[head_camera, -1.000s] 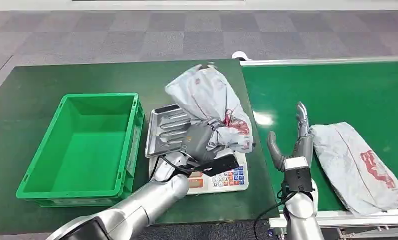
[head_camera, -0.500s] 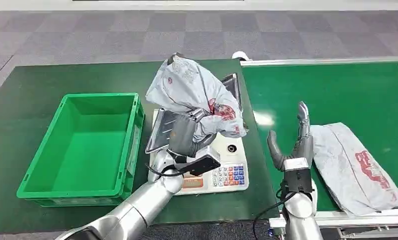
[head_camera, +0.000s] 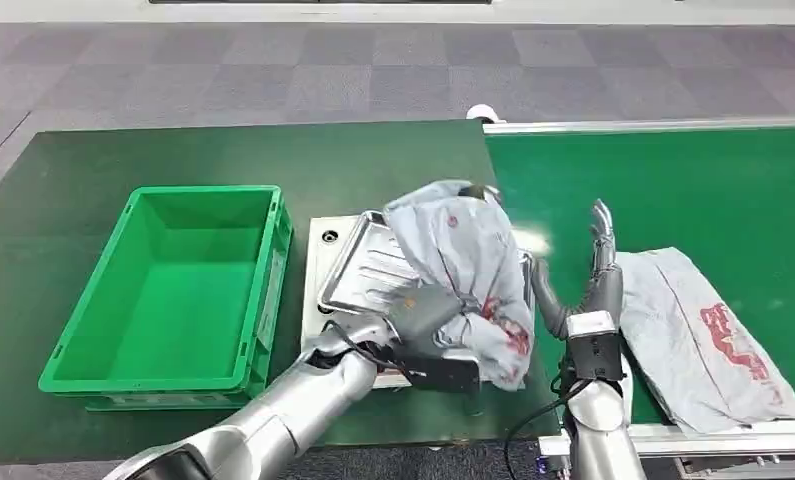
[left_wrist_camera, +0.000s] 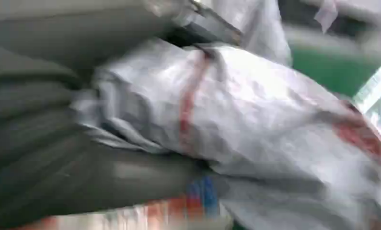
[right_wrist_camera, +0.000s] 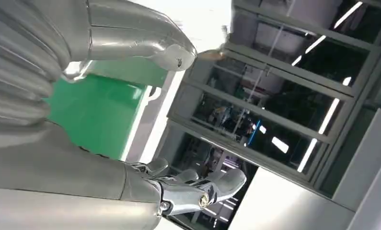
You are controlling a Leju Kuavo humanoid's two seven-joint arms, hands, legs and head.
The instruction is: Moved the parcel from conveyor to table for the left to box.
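My left hand (head_camera: 425, 318) grips a crumpled grey parcel (head_camera: 465, 258) with red print and holds it low over the right side of the weighing scale (head_camera: 320, 262), near the table's front edge. In the left wrist view the parcel (left_wrist_camera: 255, 124) lies bunched against the hand (left_wrist_camera: 54, 143). A green crate (head_camera: 173, 290) stands empty to the left of the scale. My right hand (head_camera: 591, 285) is open with fingers pointing up at the conveyor's near left corner; its spread fingers (right_wrist_camera: 198, 189) hold nothing.
A second grey parcel (head_camera: 708, 340) lies flat on the green conveyor belt (head_camera: 673, 180), just right of my right hand. The scale's metal tray (head_camera: 365, 270) sits askew on the scale. The dark green table (head_camera: 173, 155) runs behind the crate.
My left hand swung the parcel from high over the scale's back down and to the right, toward the table's front edge. The metal tray shifted on the scale. The right hand stayed put.
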